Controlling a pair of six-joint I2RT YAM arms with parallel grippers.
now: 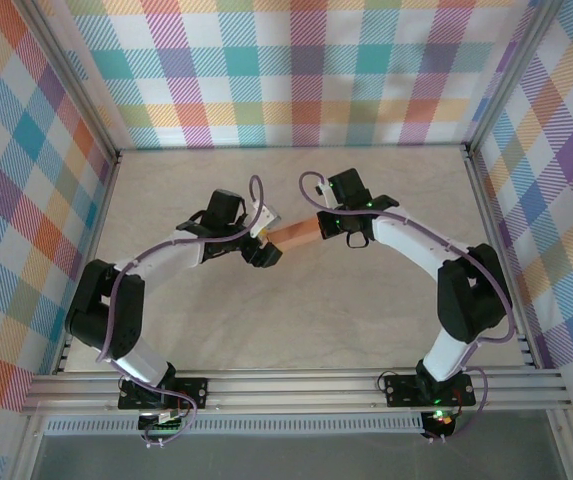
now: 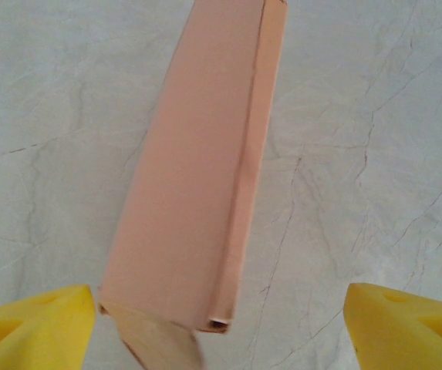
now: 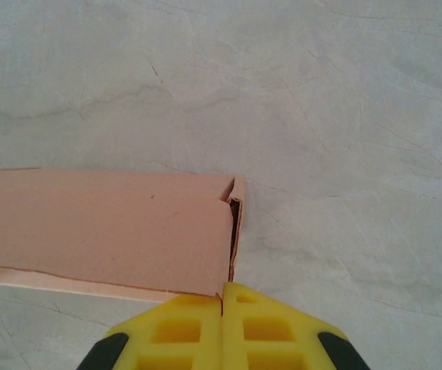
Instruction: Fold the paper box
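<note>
- A pale, faintly veined table [image 1: 366, 320] is lying under both arms, and plaid cloth walls [image 1: 306, 70] are closing it in on three sides.
- The paper box [image 1: 292, 235], folded into a long flat salmon sleeve, is held in the air between the two grippers, its near end showing a narrow hollow.
- The left gripper [image 2: 221, 327] is standing spread wide around that end, one yellow finger just beside a corner.
- The right gripper [image 3: 222, 308] is pressing its fingers together, pinching the card's other end at a corner.

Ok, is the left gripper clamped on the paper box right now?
No, the left gripper stands wide open, one yellow finger well clear of the paper box.
</note>
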